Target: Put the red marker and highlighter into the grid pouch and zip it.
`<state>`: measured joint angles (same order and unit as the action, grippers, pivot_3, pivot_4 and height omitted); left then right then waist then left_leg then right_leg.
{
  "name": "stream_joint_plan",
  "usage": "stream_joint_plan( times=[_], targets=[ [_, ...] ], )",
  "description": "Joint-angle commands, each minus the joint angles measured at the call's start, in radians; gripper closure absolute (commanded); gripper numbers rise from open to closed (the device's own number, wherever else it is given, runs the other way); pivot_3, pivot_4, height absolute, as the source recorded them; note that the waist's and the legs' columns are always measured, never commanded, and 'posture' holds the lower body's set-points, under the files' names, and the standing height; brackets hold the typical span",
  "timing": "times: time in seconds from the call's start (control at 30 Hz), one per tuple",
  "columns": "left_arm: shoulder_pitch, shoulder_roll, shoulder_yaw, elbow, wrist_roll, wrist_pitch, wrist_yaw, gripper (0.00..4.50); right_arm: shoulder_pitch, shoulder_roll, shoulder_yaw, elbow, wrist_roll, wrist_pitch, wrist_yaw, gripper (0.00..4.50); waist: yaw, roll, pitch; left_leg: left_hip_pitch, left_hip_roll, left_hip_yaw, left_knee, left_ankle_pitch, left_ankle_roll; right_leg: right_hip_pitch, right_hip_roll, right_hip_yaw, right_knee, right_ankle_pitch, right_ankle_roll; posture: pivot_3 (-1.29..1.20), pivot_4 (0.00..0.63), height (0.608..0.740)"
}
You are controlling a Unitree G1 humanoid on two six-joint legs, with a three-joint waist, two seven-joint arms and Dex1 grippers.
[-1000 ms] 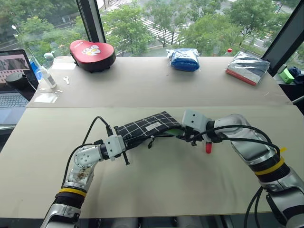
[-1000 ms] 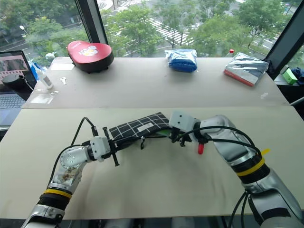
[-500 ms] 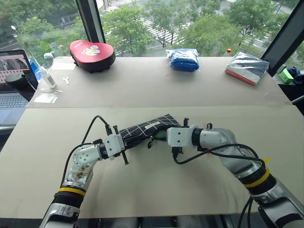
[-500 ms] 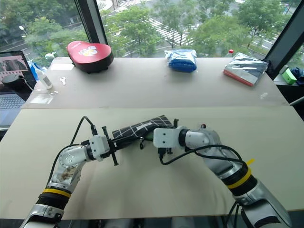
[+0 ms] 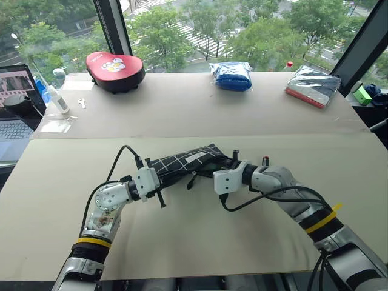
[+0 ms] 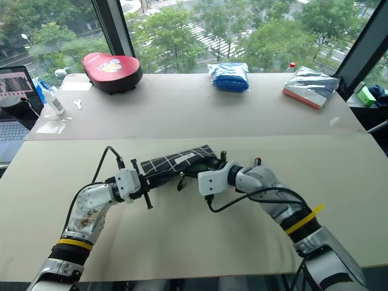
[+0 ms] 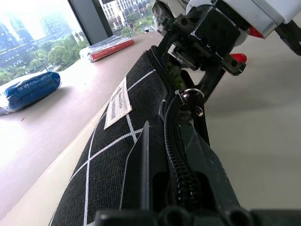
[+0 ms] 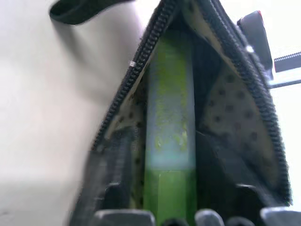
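Your right gripper (image 5: 225, 163) sits at open mouth of grid pouch (image 5: 182, 162), near mid of table (image 5: 200, 236). Its fingers sit either side of highlighter (image 8: 169, 127); they're opening, not squeezing it. Highlighter lies inside pouch, between zip rows. Your left gripper (image 5: 159, 182) is closed tight on pouch's other end, lifting it a bit. Zip strap (image 5: 191, 180) hangs under pouch. Red marker tip (image 7: 238, 58) peeks out by right gripper. Blue bag (image 5: 234, 75) at table's far edge.

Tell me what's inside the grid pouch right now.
The highlighter lies in the open mouth of the grid pouch, against its dotted lining. The rest of the inside is covered by fabric, and the red marker is outside the pouch.
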<state>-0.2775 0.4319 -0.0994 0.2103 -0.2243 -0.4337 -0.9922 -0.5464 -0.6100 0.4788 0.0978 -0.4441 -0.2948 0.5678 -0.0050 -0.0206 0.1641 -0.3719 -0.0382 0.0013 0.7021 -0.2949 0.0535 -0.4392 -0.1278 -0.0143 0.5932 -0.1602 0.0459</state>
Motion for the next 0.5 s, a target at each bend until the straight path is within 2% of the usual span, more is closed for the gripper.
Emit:
stream_joint_plan(
  times=[0.03, 0.13, 0.17, 0.23, 0.27, 0.33, 0.37, 0.43, 0.5],
  targets=[
    [-0.026, -0.003, 0.026, -0.037, -0.032, -0.004, 0.014, 4.50, -0.013, -0.007, -0.056, 0.010, 0.038, -0.001, 0.029, 1.21, 0.000, 0.000, 0.000, 0.000, 0.000, 0.000, 0.000, 0.000, 0.000, 0.000, 0.000, 0.000, 0.000, 0.000, 0.000, 0.00, 0.150, 0.740],
    [-0.028, -0.005, 0.026, -0.034, -0.030, -0.005, 0.016, 4.50, -0.017, -0.021, -0.136, -0.015, 0.201, 0.018, 0.115, 1.21, 0.000, 0.000, 0.000, 0.000, 0.000, 0.000, 0.000, 0.000, 0.000, 0.000, 0.000, 0.000, 0.000, 0.000, 0.000, 0.00, 0.150, 0.740],
    [-0.028, -0.004, 0.026, -0.035, -0.030, -0.004, 0.017, 4.50, -0.011, -0.028, -0.171, -0.048, 0.301, 0.059, 0.180, 1.21, 0.000, 0.000, 0.000, 0.000, 0.000, 0.000, 0.000, 0.000, 0.000, 0.000, 0.000, 0.000, 0.000, 0.000, 0.000, 0.00, 0.150, 0.740],
    [-0.027, -0.002, 0.023, -0.035, -0.030, -0.003, 0.017, 4.50, -0.002, -0.032, -0.249, -0.133, 0.510, 0.247, 0.290, 1.21, 0.000, 0.000, 0.000, 0.000, 0.001, 0.000, 0.000, 0.000, 0.000, 0.001, 0.000, 0.000, 0.000, 0.000, 0.000, 0.00, 0.150, 0.740],
    [-0.027, -0.001, 0.023, -0.035, -0.030, -0.003, 0.017, 4.50, 0.001, -0.052, -0.283, -0.187, 0.620, 0.401, 0.348, 1.21, 0.001, 0.000, 0.000, 0.000, 0.001, -0.001, 0.000, -0.001, 0.001, 0.001, 0.000, 0.000, 0.000, 0.000, 0.000, 0.00, 0.150, 0.740],
    [-0.027, 0.000, 0.022, -0.036, -0.031, -0.002, 0.018, 4.50, 0.017, -0.108, -0.329, -0.276, 0.783, 0.630, 0.437, 1.21, 0.004, 0.000, 0.000, 0.000, 0.002, -0.001, 0.000, -0.001, 0.002, 0.001, 0.000, 0.000, 0.000, 0.000, 0.000, 0.00, 0.150, 0.740],
    [-0.027, -0.001, 0.021, -0.036, -0.030, -0.002, 0.018, 4.50, 0.035, -0.158, -0.369, -0.333, 0.916, 0.762, 0.491, 1.21, 0.006, 0.000, 0.000, 0.000, 0.002, -0.001, 0.000, -0.001, 0.003, 0.001, 0.000, 0.000, 0.000, 0.000, 0.000, 0.00, 0.150, 0.740],
    [-0.025, -0.002, 0.019, -0.034, -0.029, -0.005, 0.019, 4.50, 0.064, -0.200, -0.466, -0.401, 1.127, 0.924, 0.535, 1.21, 0.014, 0.000, 0.000, -0.001, 0.002, -0.002, 0.000, -0.002, 0.003, 0.001, 0.000, -0.001, 0.000, 0.000, 0.000, 0.00, 0.150, 0.740],
    [-0.023, -0.004, 0.017, -0.034, -0.027, -0.006, 0.019, 4.50, 0.079, -0.216, -0.522, -0.423, 1.219, 1.009, 0.529, 1.21, 0.015, 0.000, 0.000, -0.001, 0.003, -0.002, 0.000, -0.002, 0.004, 0.001, 0.000, -0.001, -0.001, 0.000, 0.000, 0.00, 0.150, 0.740]
  ],
)
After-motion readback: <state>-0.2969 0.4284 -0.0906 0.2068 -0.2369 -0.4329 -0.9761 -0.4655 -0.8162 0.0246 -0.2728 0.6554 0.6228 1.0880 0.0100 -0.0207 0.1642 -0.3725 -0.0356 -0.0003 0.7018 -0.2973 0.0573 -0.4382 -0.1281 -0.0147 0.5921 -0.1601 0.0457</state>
